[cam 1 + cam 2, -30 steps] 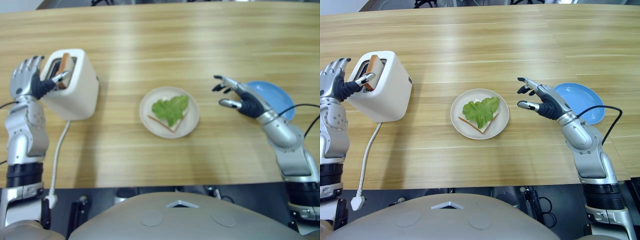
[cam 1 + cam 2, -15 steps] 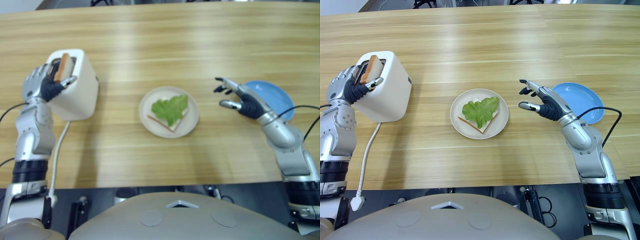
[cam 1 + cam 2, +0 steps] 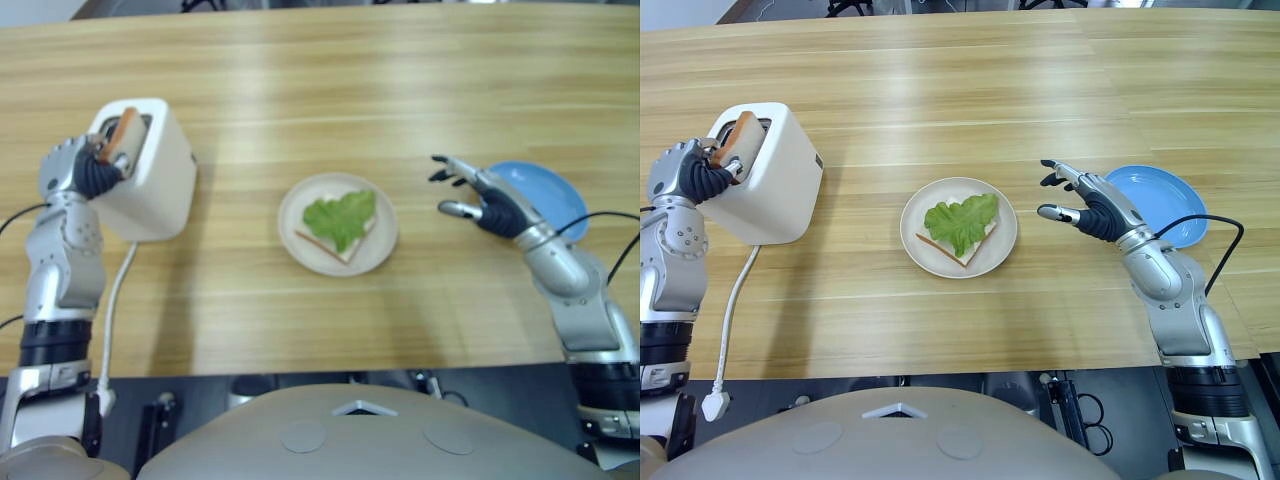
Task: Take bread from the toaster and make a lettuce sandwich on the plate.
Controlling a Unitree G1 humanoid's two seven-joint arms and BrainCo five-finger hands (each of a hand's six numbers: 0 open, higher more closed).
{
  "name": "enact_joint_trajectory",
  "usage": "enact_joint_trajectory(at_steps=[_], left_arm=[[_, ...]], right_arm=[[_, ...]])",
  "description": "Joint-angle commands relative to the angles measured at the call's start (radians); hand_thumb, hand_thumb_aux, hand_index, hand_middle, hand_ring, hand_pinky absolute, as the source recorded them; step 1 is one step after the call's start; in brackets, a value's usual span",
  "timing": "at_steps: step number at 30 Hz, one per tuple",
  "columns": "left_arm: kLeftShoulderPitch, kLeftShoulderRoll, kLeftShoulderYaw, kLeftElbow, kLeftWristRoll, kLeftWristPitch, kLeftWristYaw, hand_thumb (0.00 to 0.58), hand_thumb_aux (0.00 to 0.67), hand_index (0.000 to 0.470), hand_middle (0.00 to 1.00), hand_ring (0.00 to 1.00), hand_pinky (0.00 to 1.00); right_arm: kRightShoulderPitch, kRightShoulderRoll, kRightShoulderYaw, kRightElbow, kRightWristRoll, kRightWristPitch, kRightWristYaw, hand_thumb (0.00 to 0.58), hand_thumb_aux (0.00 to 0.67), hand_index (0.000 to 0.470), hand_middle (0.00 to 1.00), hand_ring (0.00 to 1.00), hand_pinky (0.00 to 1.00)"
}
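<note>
A white toaster stands at the left of the wooden table with a slice of bread sticking up from its slot. My left hand is at the toaster's left top edge, fingers curled around the slice. In the middle sits a cream plate carrying a slice of bread with a lettuce leaf on top. My right hand hovers open to the right of the plate, fingers spread, holding nothing.
A blue plate lies at the right behind my right hand. The toaster's white cord runs down off the front table edge. Bare wood stretches across the far half of the table.
My left hand has closed in on the toaster top and its fingers have curled around the bread slice. The right hand has barely moved.
</note>
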Motion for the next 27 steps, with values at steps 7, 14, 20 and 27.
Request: enact_joint_trajectory(at_steps=[7,14,20,27], left_arm=[[-0.043,-0.067,0.168,-0.228,-0.316,-0.344,0.131,0.580,0.670,0.460,1.00,1.00,1.00],[-0.066,-0.148,0.244,-0.348,-0.537,-0.483,0.119,0.580,0.670,0.460,1.00,1.00,1.00],[-0.072,-0.323,0.070,-0.350,-0.766,-0.380,0.007,0.580,0.670,0.460,1.00,1.00,1.00],[-0.080,-0.457,-0.181,-0.158,-0.796,-0.306,-0.163,0.580,0.670,0.460,1.00,1.00,1.00]], right_arm=[[-0.012,-0.006,0.003,0.043,-0.017,-0.010,-0.010,0.000,0.000,0.000,0.24,0.24,0.24],[-0.024,0.015,0.016,0.093,-0.010,-0.011,-0.024,0.000,0.000,0.000,0.24,0.24,0.24],[-0.073,0.041,-0.071,0.145,0.043,0.021,-0.099,0.000,0.000,0.000,0.25,0.25,0.25],[-0.106,0.057,-0.145,0.171,0.097,0.042,-0.148,0.000,0.000,0.000,0.26,0.26,0.26]])
